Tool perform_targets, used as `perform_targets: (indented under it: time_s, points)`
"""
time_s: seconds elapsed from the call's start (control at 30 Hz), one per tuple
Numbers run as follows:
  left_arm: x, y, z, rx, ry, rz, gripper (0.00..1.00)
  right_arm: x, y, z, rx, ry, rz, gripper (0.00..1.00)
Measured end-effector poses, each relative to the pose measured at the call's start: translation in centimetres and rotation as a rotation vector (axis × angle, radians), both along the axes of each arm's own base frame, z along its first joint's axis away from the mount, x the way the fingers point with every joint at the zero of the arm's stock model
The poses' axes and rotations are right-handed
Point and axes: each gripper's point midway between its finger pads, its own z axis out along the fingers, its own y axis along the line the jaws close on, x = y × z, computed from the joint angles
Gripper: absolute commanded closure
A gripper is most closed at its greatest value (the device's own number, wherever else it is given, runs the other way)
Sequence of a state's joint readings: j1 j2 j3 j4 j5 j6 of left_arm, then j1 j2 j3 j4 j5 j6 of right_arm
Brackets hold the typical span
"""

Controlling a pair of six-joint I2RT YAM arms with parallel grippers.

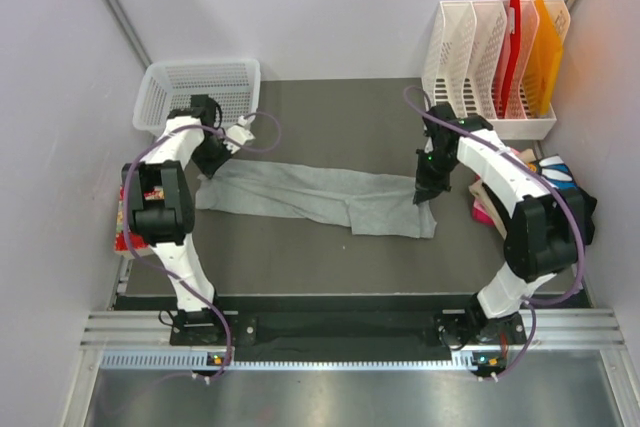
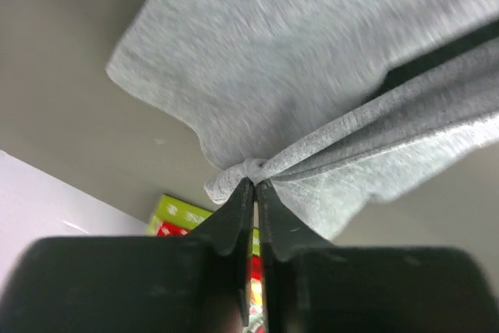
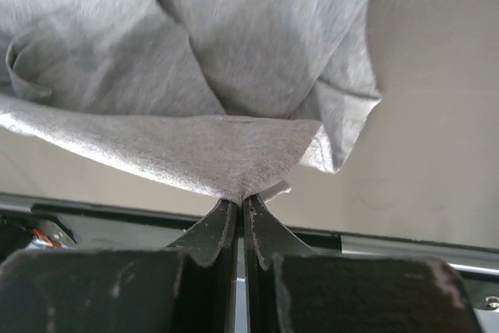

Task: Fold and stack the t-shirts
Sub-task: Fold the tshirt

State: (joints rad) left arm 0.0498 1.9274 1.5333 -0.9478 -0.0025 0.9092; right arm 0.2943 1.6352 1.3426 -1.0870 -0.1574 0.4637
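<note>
My left hand [image 2: 255, 185] and right hand [image 3: 242, 200] each pinch a thin edge of the grey t-shirt [image 1: 310, 197], spread left to right across the middle of the worktop [image 1: 330, 117]. Risk: each grip holds little cloth; uneven pulling could slip one end free.

A grey t-shirt [image 1: 310, 197] lies stretched in a long band across mid-frame on the dark table [image 1: 340, 117]. The left gripper [image 1: 222, 152] is at its left end and the right gripper [image 1: 425, 192] at its right. A white basket [image 1: 200, 82] sits upper left.
</note>
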Motion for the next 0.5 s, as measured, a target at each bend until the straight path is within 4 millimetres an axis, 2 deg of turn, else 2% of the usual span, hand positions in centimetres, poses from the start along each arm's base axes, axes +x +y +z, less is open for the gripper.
perform_targets:
  time_s: [0.13,0.17,0.37,0.43,0.47,0.5]
  points:
    - [0.8,0.0,-0.8,0.035,0.002,-0.026,0.68,1.7,-0.8,-0.3,-0.004,-0.026,-0.037,1.00]
    - [0.9,0.0,-0.9,0.045,0.000,-0.030,0.62,2.1,-1.2,-0.5,-0.006,-0.031,-0.051,1.00]
    - [2.0,0.2,-0.8,0.076,-0.034,-0.052,0.60,4.0,-2.4,-3.3,-0.023,0.001,-0.099,0.99]
    - [2.4,0.4,-0.6,0.088,-0.051,-0.061,0.60,4.7,-2.4,-4.6,-0.028,0.030,-0.101,0.92]
    - [2.6,0.5,-0.6,0.095,-0.056,-0.065,0.60,5.0,-2.3,-5.0,-0.029,0.039,-0.101,0.79]
    - [2.8,0.7,-0.5,0.104,-0.063,-0.067,0.60,5.5,-2.2,-5.5,-0.029,0.049,-0.099,0.74]
